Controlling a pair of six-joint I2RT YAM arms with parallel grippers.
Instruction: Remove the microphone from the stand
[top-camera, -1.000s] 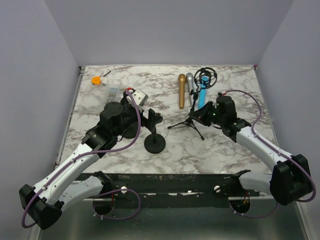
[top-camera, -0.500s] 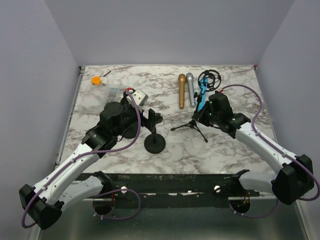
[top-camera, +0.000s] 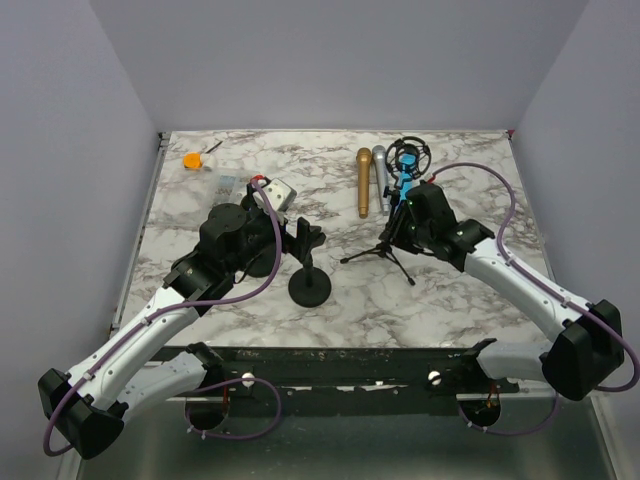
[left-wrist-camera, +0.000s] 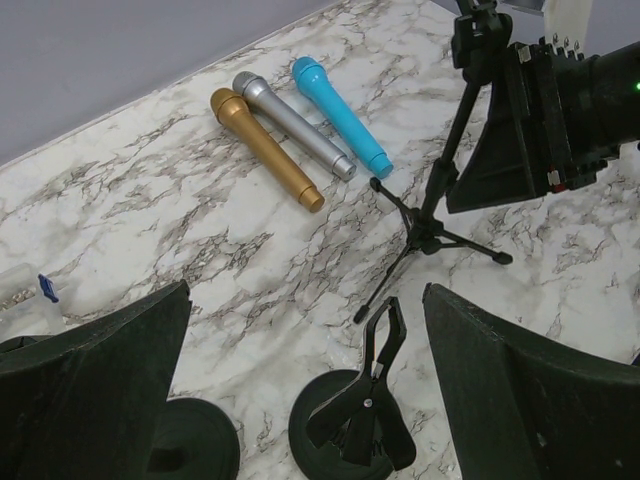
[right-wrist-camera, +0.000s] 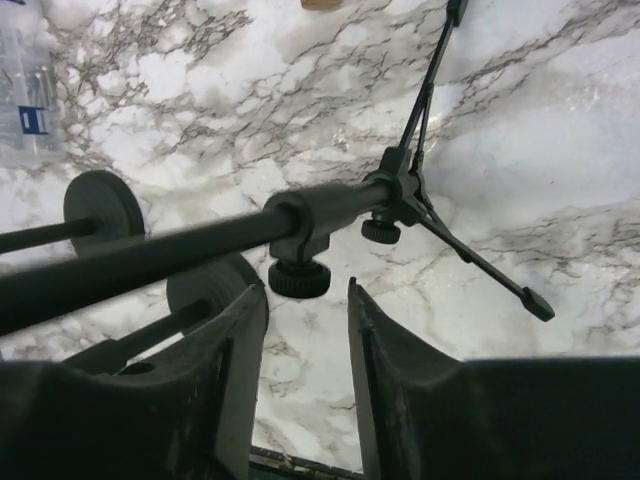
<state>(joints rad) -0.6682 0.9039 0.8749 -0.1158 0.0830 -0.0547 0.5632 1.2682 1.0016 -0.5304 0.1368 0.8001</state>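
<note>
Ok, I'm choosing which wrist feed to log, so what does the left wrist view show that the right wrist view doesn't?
Only the left wrist: the silver microphone and blue microphone, lying side by side on the table. Only the right wrist: the locking knob on the tripod stand, close up. Both: the tripod stand and the clear box.

Three microphones: one gold microphone (left-wrist-camera: 265, 150), one silver microphone (left-wrist-camera: 292, 125), one blue microphone (left-wrist-camera: 340, 115). Three stands: one tripod stand (left-wrist-camera: 427, 232), two round-base stands (left-wrist-camera: 345, 445). One orange object (top-camera: 191, 159).
</note>
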